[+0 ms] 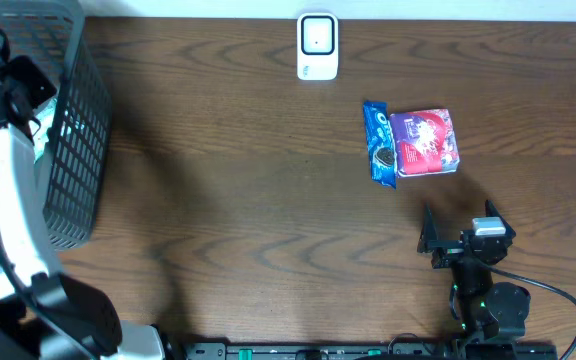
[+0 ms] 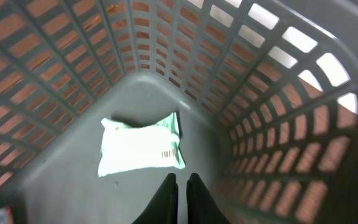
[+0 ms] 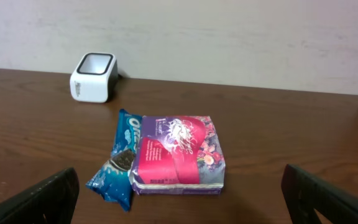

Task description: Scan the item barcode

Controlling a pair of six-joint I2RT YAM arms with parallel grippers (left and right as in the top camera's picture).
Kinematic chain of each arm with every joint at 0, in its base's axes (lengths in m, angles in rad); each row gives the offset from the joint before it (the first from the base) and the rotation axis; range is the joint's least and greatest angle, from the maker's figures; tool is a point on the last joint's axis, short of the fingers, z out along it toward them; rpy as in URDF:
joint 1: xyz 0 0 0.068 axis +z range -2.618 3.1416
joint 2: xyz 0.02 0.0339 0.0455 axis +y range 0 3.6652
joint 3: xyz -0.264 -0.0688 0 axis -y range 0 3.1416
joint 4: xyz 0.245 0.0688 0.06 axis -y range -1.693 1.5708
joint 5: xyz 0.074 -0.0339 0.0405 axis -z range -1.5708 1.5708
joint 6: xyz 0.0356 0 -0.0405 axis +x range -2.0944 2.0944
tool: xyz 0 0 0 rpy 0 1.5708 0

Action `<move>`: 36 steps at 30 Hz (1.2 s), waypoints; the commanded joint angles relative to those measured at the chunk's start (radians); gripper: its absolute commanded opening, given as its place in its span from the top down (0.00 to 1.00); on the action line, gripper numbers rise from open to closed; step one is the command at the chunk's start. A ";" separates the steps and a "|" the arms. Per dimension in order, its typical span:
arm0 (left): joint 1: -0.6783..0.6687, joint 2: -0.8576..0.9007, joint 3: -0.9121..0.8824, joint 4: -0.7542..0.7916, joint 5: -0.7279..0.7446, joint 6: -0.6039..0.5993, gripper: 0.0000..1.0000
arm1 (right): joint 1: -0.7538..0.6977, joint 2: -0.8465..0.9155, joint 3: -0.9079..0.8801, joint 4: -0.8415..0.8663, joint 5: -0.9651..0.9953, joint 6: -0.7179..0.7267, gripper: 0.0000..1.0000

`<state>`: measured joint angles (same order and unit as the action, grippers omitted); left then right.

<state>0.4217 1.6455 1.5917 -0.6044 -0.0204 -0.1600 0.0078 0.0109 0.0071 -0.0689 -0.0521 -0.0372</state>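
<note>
Inside basket (image 2: pixel 291 93), left fingers (image 2: pixel 166 196) are closed empty (packet (image 2: pixel 140 149) lies below); right fingers (image 3: pixel 42 196) gape, purple pack (image 3: pixel 179 152) to be grasped.

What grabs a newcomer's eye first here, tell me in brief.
The bright pink packet against a blue Oreo pack stands out right of centre, with the white scanner behind them. At left, the left gripper sits shut inside the grey basket, just short of a pale green packet.
</note>
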 commanded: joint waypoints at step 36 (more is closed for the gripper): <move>-0.002 -0.065 -0.002 -0.154 0.373 -0.008 0.93 | 0.006 -0.006 -0.002 -0.003 -0.002 -0.001 0.01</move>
<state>0.4263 1.5692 1.5917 -0.8036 0.3508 -0.1822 0.0078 0.0109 0.0071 -0.0689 -0.0521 -0.0376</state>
